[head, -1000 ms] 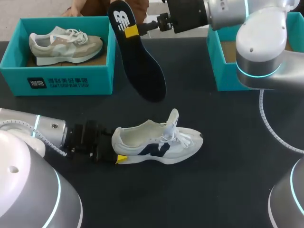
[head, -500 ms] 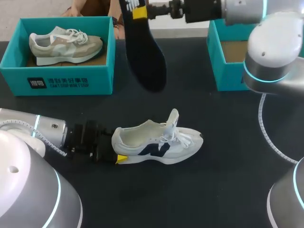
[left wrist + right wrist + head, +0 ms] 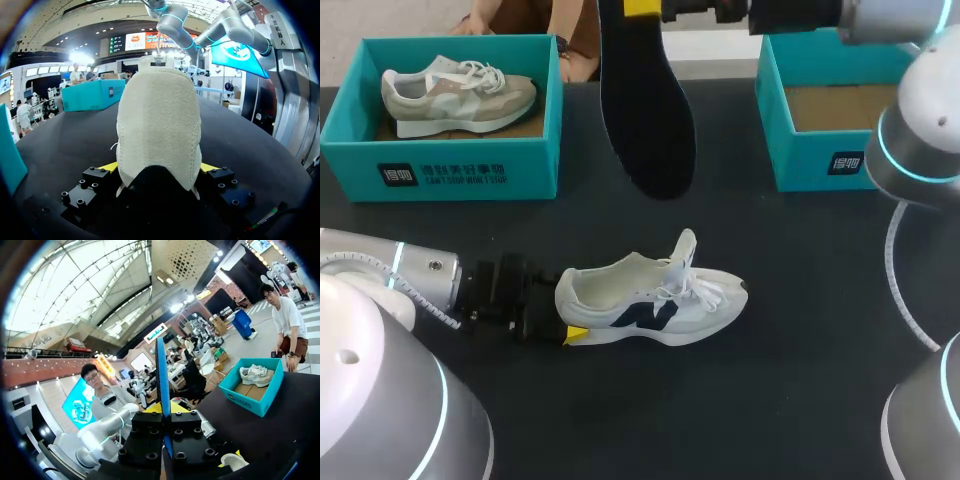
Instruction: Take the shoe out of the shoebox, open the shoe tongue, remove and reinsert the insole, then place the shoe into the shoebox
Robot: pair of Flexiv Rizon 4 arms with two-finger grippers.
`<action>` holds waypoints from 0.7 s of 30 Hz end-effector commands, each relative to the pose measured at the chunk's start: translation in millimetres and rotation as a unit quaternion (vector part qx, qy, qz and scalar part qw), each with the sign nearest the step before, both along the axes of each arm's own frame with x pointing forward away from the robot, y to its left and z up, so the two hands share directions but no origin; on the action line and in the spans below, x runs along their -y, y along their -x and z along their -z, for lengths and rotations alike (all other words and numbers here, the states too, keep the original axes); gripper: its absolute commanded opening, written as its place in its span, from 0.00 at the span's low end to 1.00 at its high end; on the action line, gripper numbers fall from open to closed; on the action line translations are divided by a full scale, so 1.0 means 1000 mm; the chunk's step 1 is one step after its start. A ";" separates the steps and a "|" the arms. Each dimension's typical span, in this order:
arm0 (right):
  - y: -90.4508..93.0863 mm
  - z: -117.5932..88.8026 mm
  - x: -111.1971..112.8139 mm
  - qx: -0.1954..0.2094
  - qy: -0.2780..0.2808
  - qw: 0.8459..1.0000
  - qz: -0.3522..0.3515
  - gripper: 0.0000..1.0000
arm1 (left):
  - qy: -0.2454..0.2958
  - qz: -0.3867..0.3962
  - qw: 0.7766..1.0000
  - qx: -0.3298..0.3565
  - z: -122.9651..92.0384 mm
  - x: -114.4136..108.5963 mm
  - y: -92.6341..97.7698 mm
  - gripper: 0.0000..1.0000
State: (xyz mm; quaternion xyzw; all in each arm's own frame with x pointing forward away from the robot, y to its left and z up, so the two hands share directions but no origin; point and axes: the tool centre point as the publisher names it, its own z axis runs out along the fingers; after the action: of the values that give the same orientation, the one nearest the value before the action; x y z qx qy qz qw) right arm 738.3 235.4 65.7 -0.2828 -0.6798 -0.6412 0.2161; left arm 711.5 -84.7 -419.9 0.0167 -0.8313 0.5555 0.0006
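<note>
- Head view: a black table (image 3: 800,330) is seen, and a white shoe (image 3: 650,300) is laid on its sole near the table's middle, with the toe turned to the right arm's side and the tongue lifted upright.
- The left shoebox (image 3: 460,170), teal, is set behind the white shoe on the left arm's side, well apart from it; a beige shoe (image 3: 460,92) is kept inside it.
- The right shoebox (image 3: 820,150), also teal and with no lid on, is set behind the white shoe on the right arm's side.
- A dark insole (image 3: 645,120) is held up in the air behind the white shoe, apart from it, with the toe end hanging down.
- The insole's heel end is clamped edge-on by the right gripper (image 3: 164,407).
- The white shoe's heel is pinched from both sides by the left gripper (image 3: 159,167), with one yellow tip pressed at each side.
</note>
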 end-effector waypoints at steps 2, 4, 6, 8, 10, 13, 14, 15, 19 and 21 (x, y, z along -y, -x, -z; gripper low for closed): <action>0.034 0.001 0.007 -0.001 -0.009 1.000 0.015 0.00 | -0.001 0.000 1.000 0.000 0.005 0.003 0.002 0.00; 0.041 0.001 0.006 -0.002 -0.013 1.000 0.012 0.00 | -0.001 0.000 1.000 0.000 0.005 0.003 0.002 0.00; 0.049 0.001 0.006 -0.009 -0.015 1.000 0.009 0.00 | -0.001 0.000 1.000 0.000 0.005 0.003 0.002 0.00; 0.053 0.001 0.007 -0.012 -0.015 1.000 0.009 0.00 | -0.001 0.000 1.000 0.000 0.005 0.003 0.002 0.00; 0.056 0.001 0.006 -0.019 -0.014 1.000 0.004 0.00 | -0.001 0.000 1.000 0.000 0.005 0.003 0.002 0.00; 0.062 0.001 0.005 -0.024 -0.016 1.000 0.002 0.00 | -0.001 0.000 1.000 0.000 0.005 0.003 0.002 0.00; 0.064 0.000 0.005 -0.026 -0.018 0.999 0.002 0.00 | -0.001 0.000 1.000 0.000 0.005 0.003 0.002 0.00; 0.066 0.000 0.005 -0.030 -0.018 0.999 0.000 0.00 | -0.001 0.000 1.000 0.000 0.005 0.003 0.002 0.00; 0.078 -0.001 0.005 -0.034 -0.028 0.999 0.000 0.00 | -0.001 0.000 1.000 0.000 0.005 0.003 0.002 0.00; 0.082 -0.001 0.006 -0.038 -0.029 0.999 0.003 0.00 | -0.001 0.000 1.000 0.000 0.005 0.003 0.002 0.00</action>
State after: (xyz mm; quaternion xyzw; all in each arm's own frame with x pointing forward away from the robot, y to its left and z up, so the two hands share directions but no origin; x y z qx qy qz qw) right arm 664.7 230.9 69.9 -0.2955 -0.6562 -0.6466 0.2530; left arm 711.5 -84.7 -419.9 0.0167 -0.8313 0.5555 0.0007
